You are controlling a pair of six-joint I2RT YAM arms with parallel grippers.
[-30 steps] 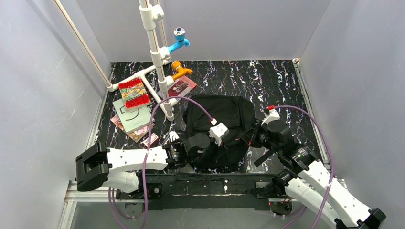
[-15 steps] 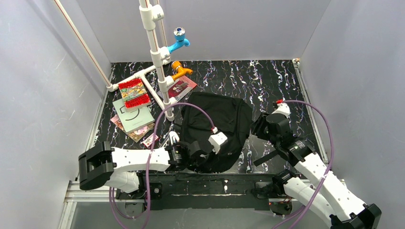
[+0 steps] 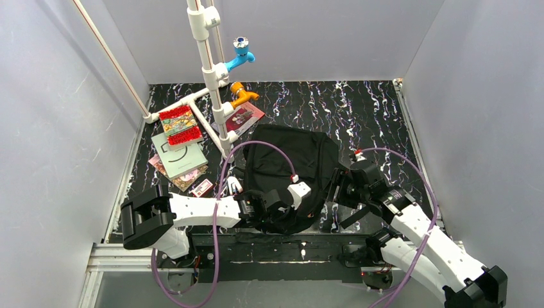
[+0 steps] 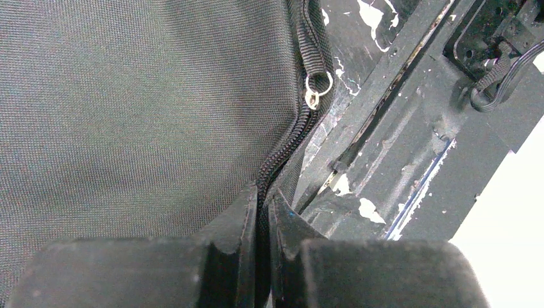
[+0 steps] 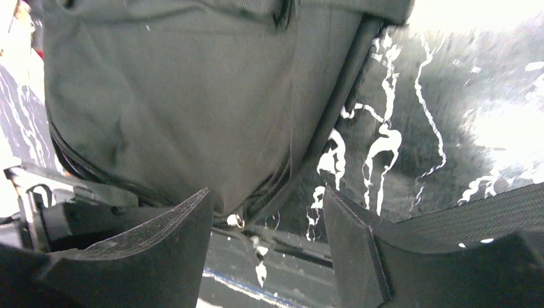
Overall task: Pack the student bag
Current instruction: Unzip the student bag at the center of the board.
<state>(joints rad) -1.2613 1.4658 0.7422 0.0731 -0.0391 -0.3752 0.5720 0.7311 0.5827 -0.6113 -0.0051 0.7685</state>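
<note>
The black student bag (image 3: 292,160) lies on the marbled table, its lower edge near the front rail. My left gripper (image 3: 277,212) is shut on the bag's zipper seam at its near edge; in the left wrist view the fingertips (image 4: 251,205) pinch the zipper track, and a small metal zipper pull ring (image 4: 315,86) hangs further up the seam. My right gripper (image 3: 337,186) is open beside the bag's right edge; in the right wrist view (image 5: 266,215) the bag (image 5: 179,96) fills the left and a zipper pull (image 5: 234,220) shows between the open fingers.
Books (image 3: 178,157) and a red-covered item (image 3: 179,125) lie at the left rear beside a white pipe stand (image 3: 208,70) with blue and orange taps. A small card (image 3: 201,187) lies near the left arm. A black strap (image 3: 349,215) trails by the right arm.
The left gripper moved a little right along the bag's near edge, still gripping it. The right arm came forward and left, closer to the bag's right edge.
</note>
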